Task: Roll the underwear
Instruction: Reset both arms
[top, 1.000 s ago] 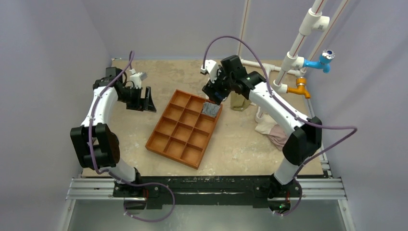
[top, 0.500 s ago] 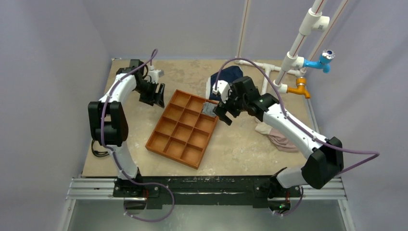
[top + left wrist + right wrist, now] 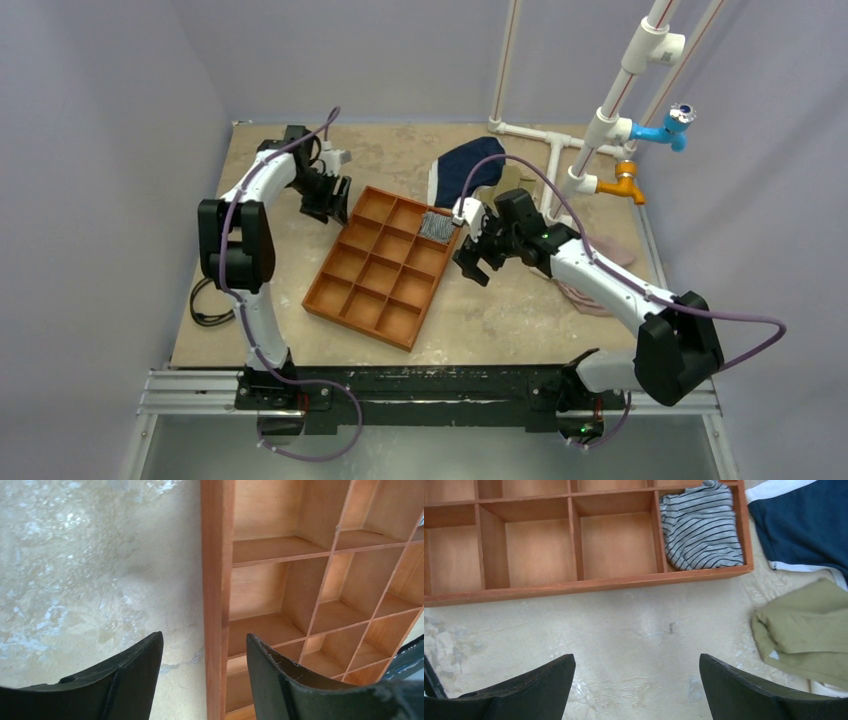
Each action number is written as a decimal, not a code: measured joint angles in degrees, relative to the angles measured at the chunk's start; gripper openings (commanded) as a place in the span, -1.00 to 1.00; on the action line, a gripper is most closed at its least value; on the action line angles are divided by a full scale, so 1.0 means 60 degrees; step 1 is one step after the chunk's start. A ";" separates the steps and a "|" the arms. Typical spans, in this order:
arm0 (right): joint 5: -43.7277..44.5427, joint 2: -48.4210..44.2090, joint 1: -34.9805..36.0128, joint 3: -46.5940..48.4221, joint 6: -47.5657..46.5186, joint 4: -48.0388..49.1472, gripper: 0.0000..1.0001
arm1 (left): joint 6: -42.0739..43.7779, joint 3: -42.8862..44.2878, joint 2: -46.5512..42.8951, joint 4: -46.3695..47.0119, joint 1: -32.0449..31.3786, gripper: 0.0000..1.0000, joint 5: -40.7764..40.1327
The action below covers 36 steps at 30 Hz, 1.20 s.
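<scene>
The striped grey-and-white underwear (image 3: 435, 226) lies rolled up in a right-hand compartment of the orange wooden tray (image 3: 352, 300); it also shows in the right wrist view (image 3: 700, 527). My right gripper (image 3: 474, 258) is open and empty, just right of the tray over bare table (image 3: 637, 657). My left gripper (image 3: 333, 203) is open and empty, its jaws standing either side of the tray's left rim (image 3: 216, 580) at the far left corner.
A plain navy garment (image 3: 466, 168) lies behind the tray, also in the right wrist view (image 3: 799, 525). An olive-tan garment (image 3: 806, 630) lies by it. Pale pink cloth (image 3: 590, 292) lies at the right. White pipes with valves (image 3: 600, 130) stand at the back right.
My right gripper has let go of the striped underwear in the tray and drawn back toward the right and near side. My left arm has swung in to the tray's far left corner.
</scene>
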 measured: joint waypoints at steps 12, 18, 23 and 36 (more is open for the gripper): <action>-0.0062 -0.0026 -0.0583 -0.0084 -0.0095 0.0477 0.89 | -0.0259 0.0029 0.0477 0.0098 -0.0430 0.07 0.0335; -0.0062 -0.0026 -0.0750 -0.0084 -0.0087 0.0557 0.92 | -0.0415 0.0051 0.0656 0.0182 -0.0557 0.08 0.0219; -0.0197 -0.0036 -0.0903 -0.0073 0.0127 0.0561 0.97 | -0.0499 -0.0007 0.0627 0.0331 -0.0601 0.18 0.0033; -0.0233 -0.0710 -0.0933 0.1158 0.0699 -0.0066 0.98 | -0.0477 -0.1661 -0.3614 0.0922 0.0084 0.41 -0.0142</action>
